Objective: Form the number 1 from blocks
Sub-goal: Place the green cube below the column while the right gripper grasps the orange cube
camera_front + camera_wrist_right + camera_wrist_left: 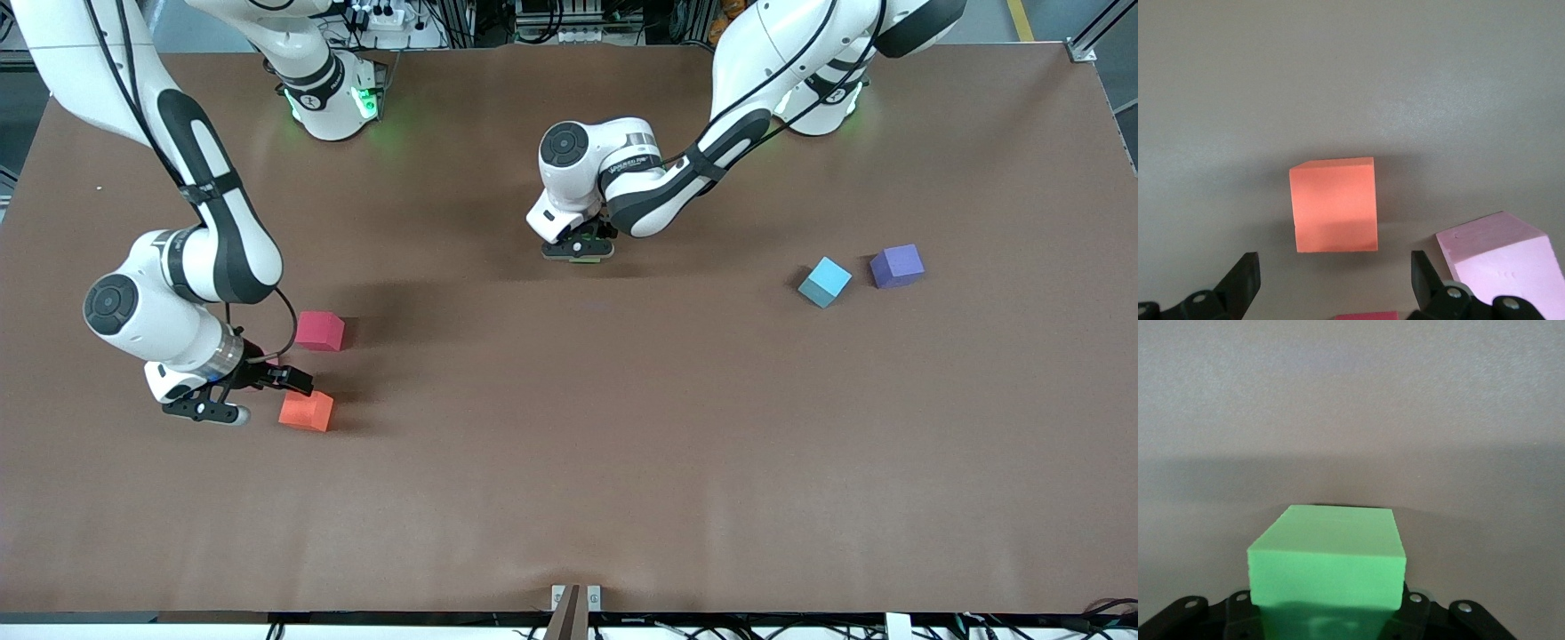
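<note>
A green block (1327, 563) is held between the jaws of the left gripper (580, 249), which is lowered near the middle of the table (569, 498), somewhat toward the edge where the arm bases stand; in the front view only a thin green sliver is seen under the gripper. The right gripper (253, 391) is spread wide with nothing between its fingers and hovers beside the orange block (306, 412), toward the right arm's end of the table. In the right wrist view the orange block (1334, 205) is seen ahead of the two dark fingertips (1245, 280), not between them, and a pink block (1501, 260) is seen just beside one finger. A red block (320, 331) lies on the table farther from the front camera than the orange one, near it but apart. Toward the left arm's end of the table a light blue block (825, 282) and a purple block (896, 266) are set near each other, not touching.
</note>
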Motion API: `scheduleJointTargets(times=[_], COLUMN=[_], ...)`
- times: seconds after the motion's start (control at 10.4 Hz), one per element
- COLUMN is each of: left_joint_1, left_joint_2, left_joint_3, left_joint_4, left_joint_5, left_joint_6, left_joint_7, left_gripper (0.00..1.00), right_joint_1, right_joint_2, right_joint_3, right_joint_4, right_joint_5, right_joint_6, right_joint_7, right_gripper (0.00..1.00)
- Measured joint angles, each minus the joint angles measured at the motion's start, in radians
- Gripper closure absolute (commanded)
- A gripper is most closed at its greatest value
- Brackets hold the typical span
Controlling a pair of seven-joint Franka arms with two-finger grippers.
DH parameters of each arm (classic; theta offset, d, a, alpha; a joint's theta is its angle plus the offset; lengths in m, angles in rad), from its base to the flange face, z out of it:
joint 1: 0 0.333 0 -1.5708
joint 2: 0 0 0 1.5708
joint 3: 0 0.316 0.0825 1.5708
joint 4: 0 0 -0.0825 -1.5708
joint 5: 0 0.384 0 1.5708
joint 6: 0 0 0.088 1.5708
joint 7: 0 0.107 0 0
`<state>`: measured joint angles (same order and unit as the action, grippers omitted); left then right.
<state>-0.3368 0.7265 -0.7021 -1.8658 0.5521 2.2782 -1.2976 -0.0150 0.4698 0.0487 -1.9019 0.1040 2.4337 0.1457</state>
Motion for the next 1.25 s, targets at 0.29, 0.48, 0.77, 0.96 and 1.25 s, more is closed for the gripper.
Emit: scheduleJointTargets(times=[0.29,0.48,0.77,0.96,1.25], left_joint_1=[0.001,0.000,-0.001,-0.005,-0.004], left_joint_2=[0.000,0.001,0.001,0.001,-0.001], left_joint_3=[0.000,0.000,0.000,-0.003,-0.003], left_joint_4=[-0.002,-0.011,-0.029,-0.028,-0.023], left_joint_5=[0.000,0.000,0.000,0.000,0.000], left_joint_6=[0.021,0.030,0.037,0.041,0.044], left_joint_7=[0.004,0.005,0.005,0.005,0.004], left_gripper=[1.00,1.00,0.00,0.00,0.00], right_joint_1=[0.068,0.108,0.136,0.145,0.159], right_joint_2=[0.030,0.054,0.093,0.116,0.142], right_joint_3=[-0.070,-0.113,-0.140,-0.141,-0.141], right_joint_4=[0.035,0.066,0.106,0.122,0.137], right_joint_5=[0.000,0.000,0.000,0.000,0.000], right_joint_6=[0.000,0.000,-0.002,-0.002,-0.002], right_joint_7=[0.036,0.040,0.040,0.040,0.042], right_gripper=[0.01,0.01,0.01,0.02,0.03])
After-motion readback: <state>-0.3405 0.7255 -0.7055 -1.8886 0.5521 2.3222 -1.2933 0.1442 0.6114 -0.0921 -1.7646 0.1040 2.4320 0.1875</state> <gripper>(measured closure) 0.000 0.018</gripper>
